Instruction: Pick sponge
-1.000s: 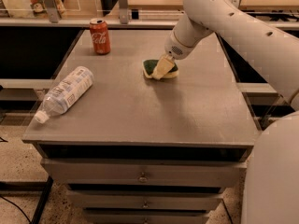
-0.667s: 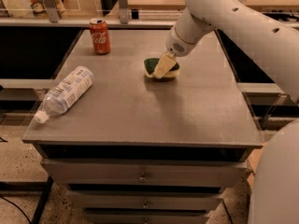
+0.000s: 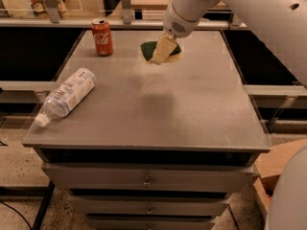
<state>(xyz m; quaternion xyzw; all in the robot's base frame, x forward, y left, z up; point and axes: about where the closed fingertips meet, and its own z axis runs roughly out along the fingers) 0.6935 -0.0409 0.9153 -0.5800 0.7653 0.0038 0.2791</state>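
The sponge (image 3: 148, 47), dark green on top with pale yellow foam below, is at the back middle of the grey table (image 3: 192, 114). My gripper (image 3: 160, 54) comes down from the white arm at the upper right and is shut on the sponge. One pale finger lies across the sponge's front. The sponge seems to be held well above the table top. Part of it is hidden behind the gripper.
A red soda can (image 3: 101, 37) stands at the table's back left. A clear plastic bottle (image 3: 67, 96) lies on its side near the left edge. Drawers (image 3: 146, 181) are below the table top. A cardboard box (image 3: 280, 164) is at the lower right.
The gripper and the sponge have moved together up and slightly left in the view, away from the table's middle. The can and bottle have not moved.
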